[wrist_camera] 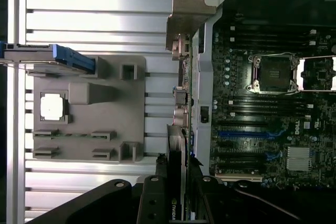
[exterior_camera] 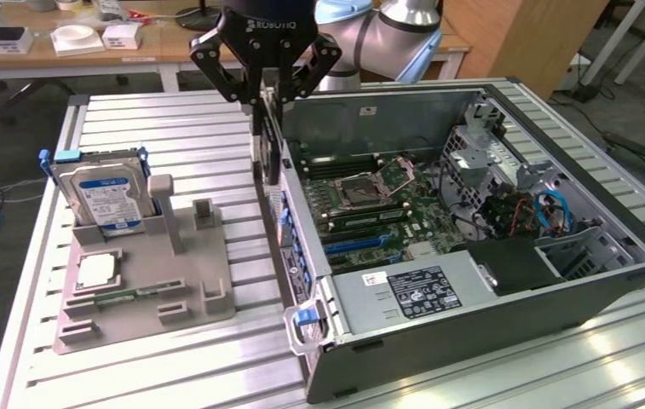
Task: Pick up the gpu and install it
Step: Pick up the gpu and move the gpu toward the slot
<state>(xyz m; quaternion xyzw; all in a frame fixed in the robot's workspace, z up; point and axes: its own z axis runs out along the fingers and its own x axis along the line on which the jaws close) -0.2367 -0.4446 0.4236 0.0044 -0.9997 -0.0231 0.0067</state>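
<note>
Jaws of the black robot gripper (exterior_camera: pixel 267 95) are clamped on the gpu (exterior_camera: pixel 262 149), a thin flat dark card carrying a small pale logo, hanging upright and edge-on at upper centre of the exterior frame, right at the open grey metal computer case's (exterior_camera: pixel 390 115) side wall.
</note>
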